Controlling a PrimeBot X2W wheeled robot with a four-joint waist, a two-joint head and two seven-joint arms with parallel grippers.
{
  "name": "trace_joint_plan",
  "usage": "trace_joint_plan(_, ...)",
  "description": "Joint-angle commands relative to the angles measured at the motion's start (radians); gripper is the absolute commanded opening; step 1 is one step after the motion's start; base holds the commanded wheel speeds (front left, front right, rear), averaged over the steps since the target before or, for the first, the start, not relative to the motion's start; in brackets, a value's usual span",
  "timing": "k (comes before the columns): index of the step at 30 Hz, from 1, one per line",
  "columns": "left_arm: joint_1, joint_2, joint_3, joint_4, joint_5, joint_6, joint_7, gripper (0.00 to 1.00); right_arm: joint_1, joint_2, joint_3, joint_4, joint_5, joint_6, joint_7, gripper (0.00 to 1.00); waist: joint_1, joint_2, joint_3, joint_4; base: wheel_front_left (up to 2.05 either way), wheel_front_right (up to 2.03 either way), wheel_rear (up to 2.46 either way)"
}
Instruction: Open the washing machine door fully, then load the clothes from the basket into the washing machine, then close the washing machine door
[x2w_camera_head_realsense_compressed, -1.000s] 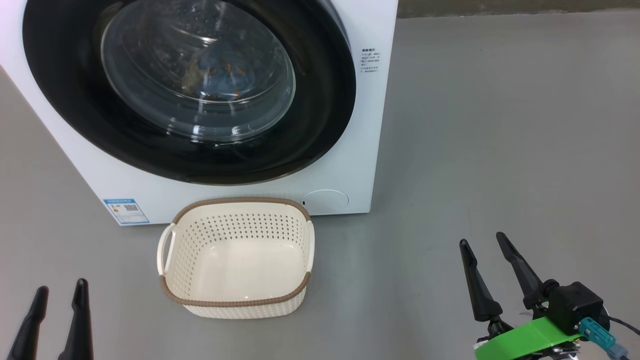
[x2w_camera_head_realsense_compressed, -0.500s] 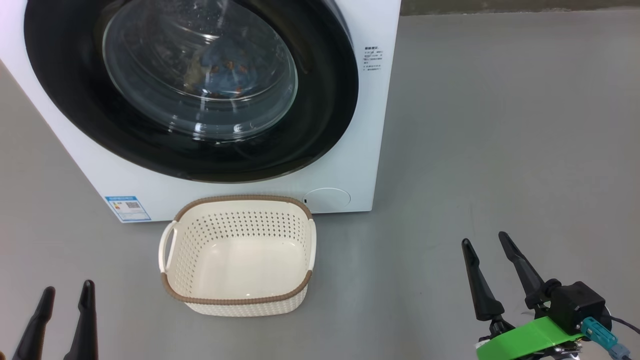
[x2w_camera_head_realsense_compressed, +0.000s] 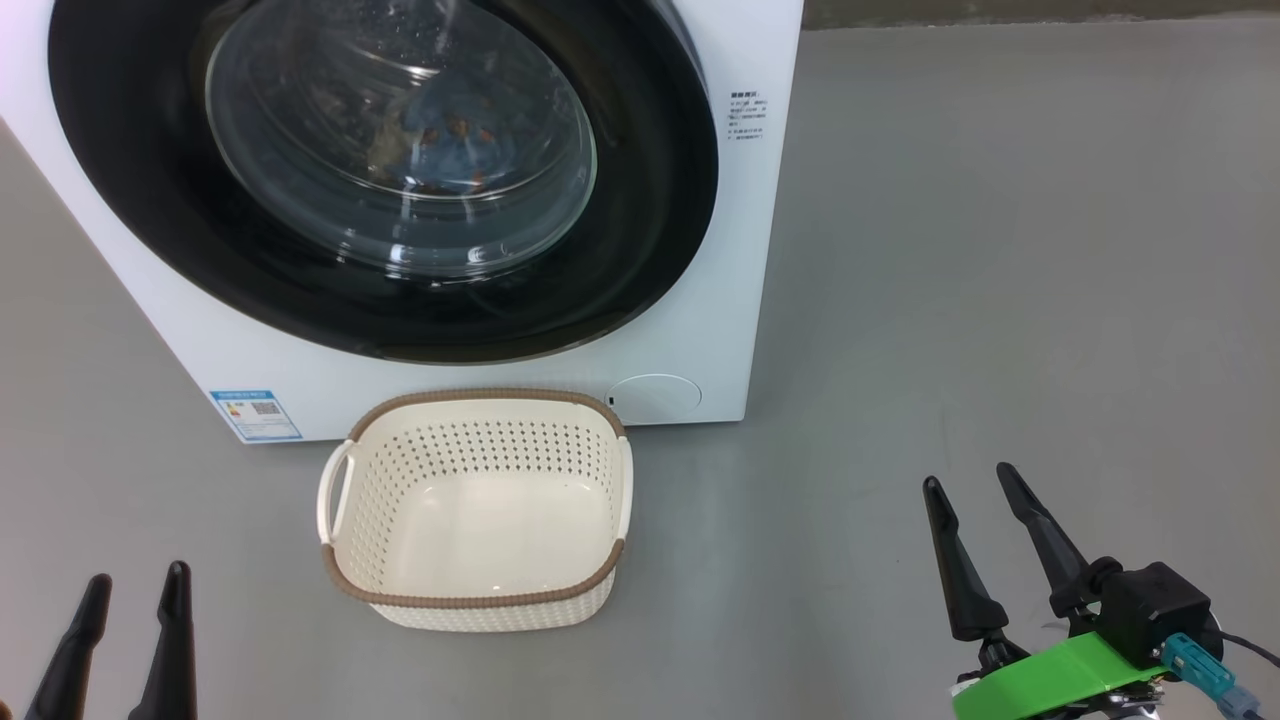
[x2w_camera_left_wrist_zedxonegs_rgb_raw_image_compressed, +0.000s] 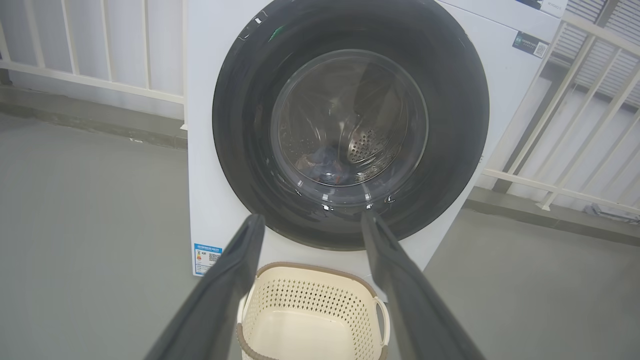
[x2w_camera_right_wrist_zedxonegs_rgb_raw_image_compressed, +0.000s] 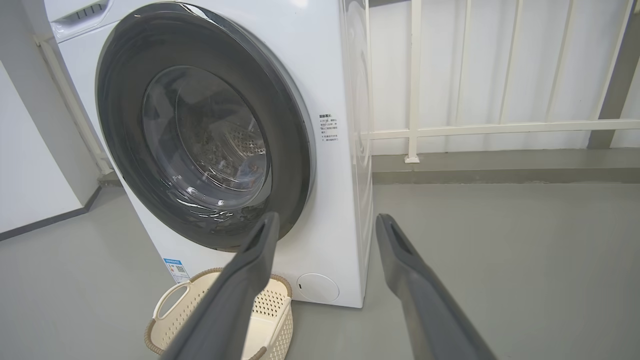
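1. Spotted the left gripper (x2w_camera_head_realsense_compressed: 139, 575) low at the lower left of the head view, fingers pointing up and spread apart, gripping nothing, hovering over the grey floor (x2w_camera_head_realsense_compressed: 1000, 300).
2. Caught the right gripper (x2w_camera_head_realsense_compressed: 968, 476) at the lower right, leaning a little leftward, fingers likewise parted and clamped on nothing; noted a green piece (x2w_camera_head_realsense_compressed: 1060, 675) at its wrist.
3. Placed both grippers well apart from the basket (x2w_camera_head_realsense_compressed: 480, 397), one on each side of it, touching nothing.
4. Looked along the left fingers straight at the washing machine door (x2w_camera_head_realsense_compressed: 640, 200); looked along the right fingers at the same door from an angle on its right.
5. Counted two grippers with two dark fingers each, one washing machine (x2w_camera_head_realsense_compressed: 740, 250), one door, one basket with two white side handles (x2w_camera_head_realsense_compressed: 333, 492), and one blue label (x2w_camera_head_realsense_compressed: 255, 415) at the machine's lower left corner.
6. Found the door closed, its black rim lying flush against the white front.
7. Made out the clothes (x2w_camera_head_realsense_compressed: 450, 140) through the glass bowl: blue fabric with brown-orange spots, lying low in the drum. Could not count the pieces.
8. Found the basket upright on the floor, just in front of the machine and below the door. Looked inside and met perforated walls and a bare cream bottom.
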Motion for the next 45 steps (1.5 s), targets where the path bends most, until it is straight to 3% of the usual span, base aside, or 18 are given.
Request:
trace_joint_plan(1,-0.037,0.034,0.037,-0.017,-0.005,-0.003,-0.006,1.00,-0.031,0.000,0.024,-0.024,0.006,-0.002,-0.012,1.00,0.0000,0.0000,0.001,-0.001,0.00,0.00,0.00)
trace_joint_plan(14,-0.026,0.047,0.025,-0.017,-0.019,-0.003,-0.006,1.00,-0.038,0.000,0.025,-0.028,0.003,-0.002,-0.012,1.00,0.0000,0.0000,0.002,-0.006,0.00,0.00,0.00)
trace_joint_plan(15,0.002,0.019,-0.014,0.000,-0.011,0.000,0.000,0.00,-0.001,0.000,-0.001,-0.001,0.000,0.000,0.000,0.00,0.0001,0.0000,0.002,-0.006,0.00,0.00,0.00)
trace_joint_plan(20,0.002,-0.032,-0.039,0.043,-0.016,0.001,0.003,0.00,0.016,0.002,0.000,0.050,0.009,0.000,0.003,0.00,0.0000,0.0000,0.002,-0.006,0.00,0.00,0.00)
trace_joint_plan(26,-0.009,-0.043,-0.033,0.052,-0.063,0.002,0.019,0.00,0.014,-0.003,-0.001,0.053,0.082,0.000,0.015,0.00,0.0016,0.0000,-0.001,-0.004,0.00,0.00,0.00)
trace_joint_plan(45,-0.053,-0.078,-0.016,0.095,-0.210,0.003,0.071,0.00,-0.005,-0.018,-0.003,0.075,0.314,0.000,0.055,0.00,0.0001,0.0000,-0.005,0.001,0.00,0.00,0.00)
